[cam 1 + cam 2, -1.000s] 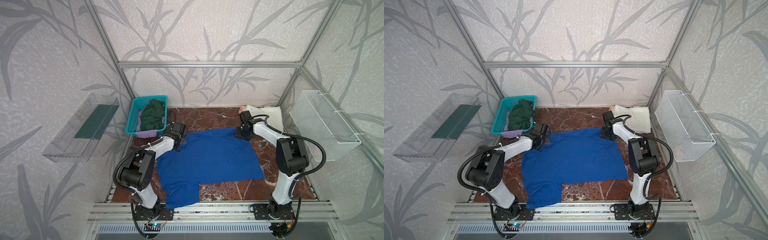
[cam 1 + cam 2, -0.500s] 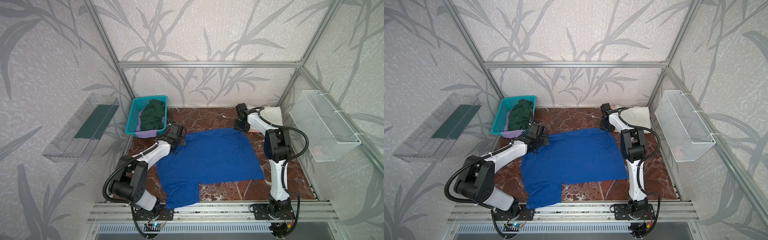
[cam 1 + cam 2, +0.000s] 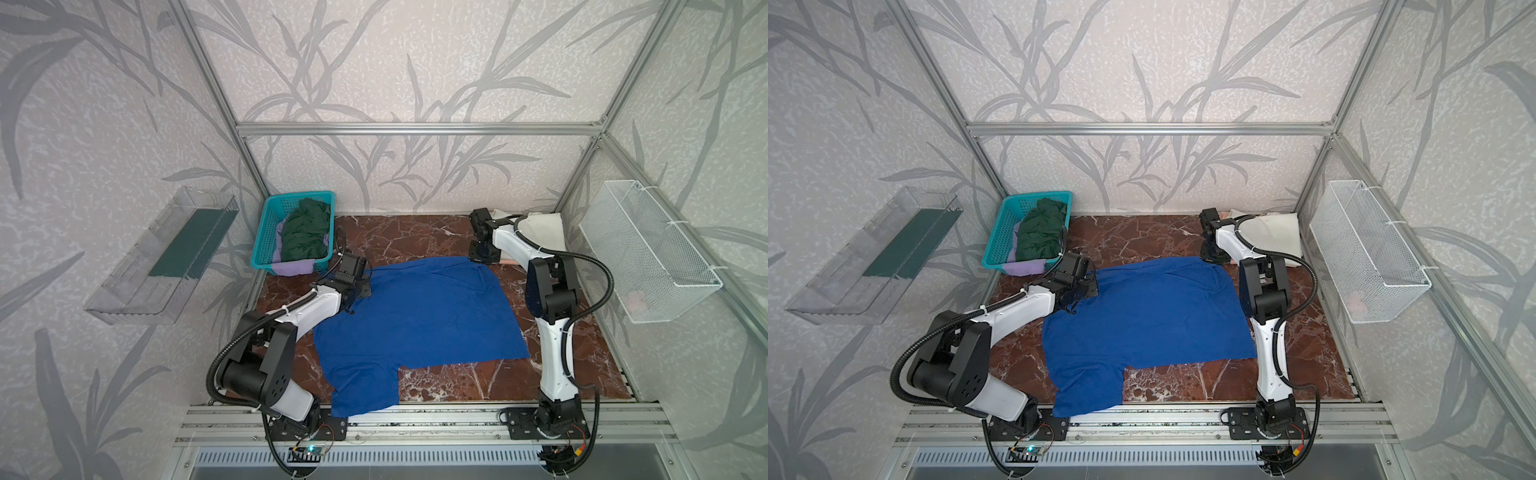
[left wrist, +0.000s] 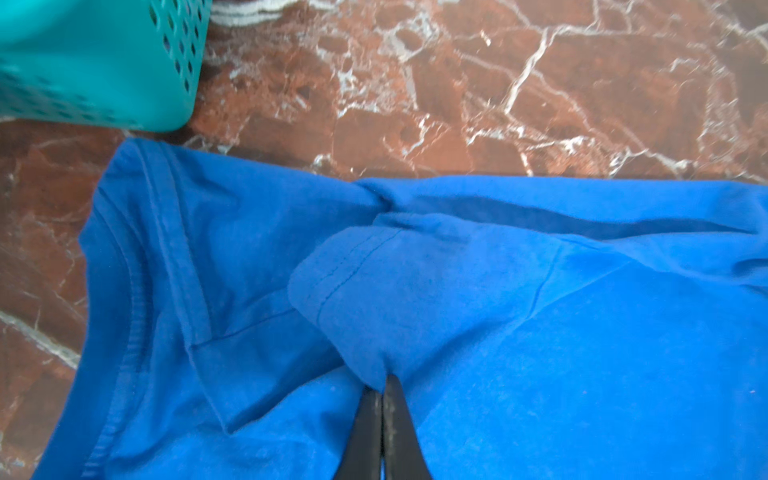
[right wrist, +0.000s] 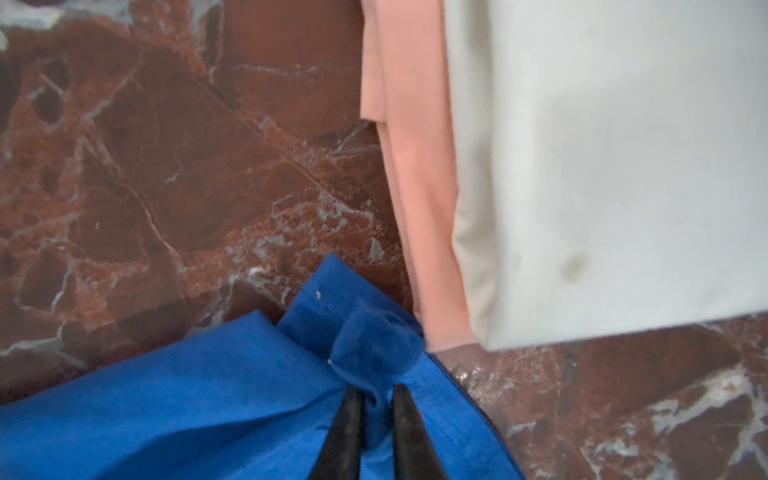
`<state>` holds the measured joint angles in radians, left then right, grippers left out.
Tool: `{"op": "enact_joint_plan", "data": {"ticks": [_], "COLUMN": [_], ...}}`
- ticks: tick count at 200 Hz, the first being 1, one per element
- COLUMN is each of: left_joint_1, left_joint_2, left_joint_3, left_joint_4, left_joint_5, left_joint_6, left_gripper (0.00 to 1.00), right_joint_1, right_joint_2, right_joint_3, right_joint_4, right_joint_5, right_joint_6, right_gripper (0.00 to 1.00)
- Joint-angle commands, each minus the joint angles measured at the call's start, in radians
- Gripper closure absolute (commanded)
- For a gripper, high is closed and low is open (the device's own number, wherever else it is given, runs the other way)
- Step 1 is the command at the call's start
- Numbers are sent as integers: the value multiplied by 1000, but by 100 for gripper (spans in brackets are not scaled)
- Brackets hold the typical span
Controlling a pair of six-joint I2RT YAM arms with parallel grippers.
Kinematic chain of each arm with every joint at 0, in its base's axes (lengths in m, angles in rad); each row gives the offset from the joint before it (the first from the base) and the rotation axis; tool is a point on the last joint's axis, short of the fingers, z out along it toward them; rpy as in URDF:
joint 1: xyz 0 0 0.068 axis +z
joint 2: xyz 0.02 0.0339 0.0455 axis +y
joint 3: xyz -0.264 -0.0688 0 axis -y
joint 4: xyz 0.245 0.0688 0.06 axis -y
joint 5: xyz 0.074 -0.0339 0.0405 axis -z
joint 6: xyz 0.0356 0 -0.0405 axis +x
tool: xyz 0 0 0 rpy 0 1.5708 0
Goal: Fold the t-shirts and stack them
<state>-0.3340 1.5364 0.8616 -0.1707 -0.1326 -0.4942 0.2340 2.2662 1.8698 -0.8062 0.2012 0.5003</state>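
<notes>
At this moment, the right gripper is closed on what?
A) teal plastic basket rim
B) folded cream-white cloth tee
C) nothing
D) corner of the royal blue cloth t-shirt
D: the right wrist view shows the right gripper pinching a bunched corner of the royal blue cloth t-shirt, clear of the folded cream-white cloth tee.

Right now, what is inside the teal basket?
The teal basket holds a crumpled dark green t-shirt lying over lavender cloth. Anything deeper is covered by them and cannot be seen.
</notes>
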Motion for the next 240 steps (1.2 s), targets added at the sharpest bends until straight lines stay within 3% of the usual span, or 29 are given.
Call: {"op": "enact_joint_plan", "data": {"ticks": [1, 13, 62, 112, 130, 187, 240], "left_joint_1": [-6, -5, -7, -10, -11, -13, -13], "left_joint_2": [-42, -45, -69, -132, -163, -224, -189], "left_joint_3": [-25, -33, -61, -133, -163, -219, -204], "left_joint_4": [11, 13, 19, 37, 51, 68, 64], "left_joint_5": [-9, -7, -12, -54, -62, -109, -109], "left_joint_6": [-10, -11, -24, -38, -41, -62, -80], "left_gripper": [100, 100, 100, 100, 81, 75, 70], "right_joint_1": [-3, -3, -2, -1, -1, -4, -9], "right_joint_2": [-13, -14, -63, -211, -264, -294, -342], "right_joint_3": [-5, -7, -48, -267, -356, -423, -501], "right_joint_4": [-21, -22, -14, 122, 186, 185, 203], "right_joint_5": [27, 29, 24, -3, 2, 11, -1], "right_joint_6": [-3, -3, -3, 21, 36, 42, 46], "right_gripper": [93, 100, 100, 100, 89, 85, 84]}}
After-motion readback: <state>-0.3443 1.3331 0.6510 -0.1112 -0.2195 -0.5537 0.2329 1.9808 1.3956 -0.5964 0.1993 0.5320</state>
